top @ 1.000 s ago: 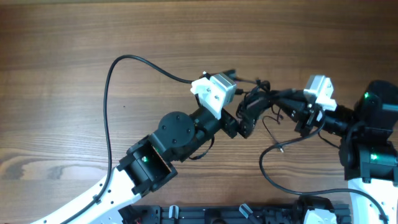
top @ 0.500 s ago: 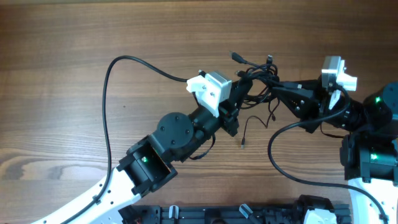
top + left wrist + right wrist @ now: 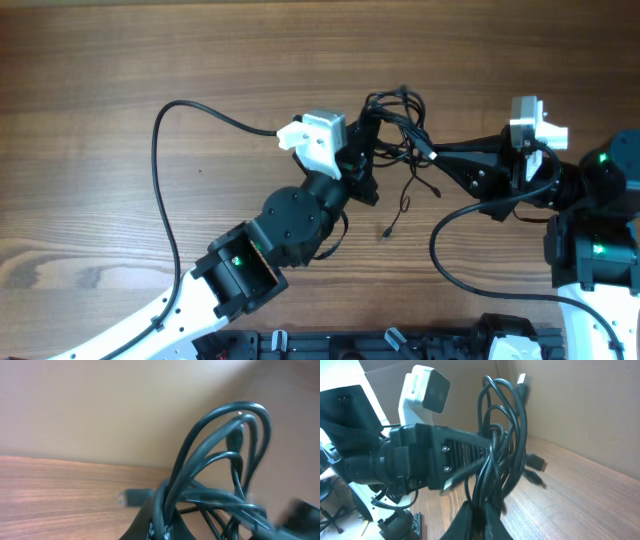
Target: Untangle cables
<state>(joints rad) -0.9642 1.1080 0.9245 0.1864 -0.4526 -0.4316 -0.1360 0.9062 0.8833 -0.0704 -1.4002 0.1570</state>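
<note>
Both the left hand (image 3: 366, 136) and right hand (image 3: 433, 156) clamp the cables (image 3: 397, 99).

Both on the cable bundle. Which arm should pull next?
Left, probably. Both grippers are shut on the thin black tangled cables; the loops bunch at the left gripper, so it draws them away while the right gripper lets go.

left arm (image 3: 290, 215): comes in from lower left, elbow bent
left gripper (image 3: 366, 135): clamped, pointing up-right
right arm (image 3: 590, 190): at right edge
right gripper (image 3: 432, 155): clamped, pointing left, near left gripper
</note>
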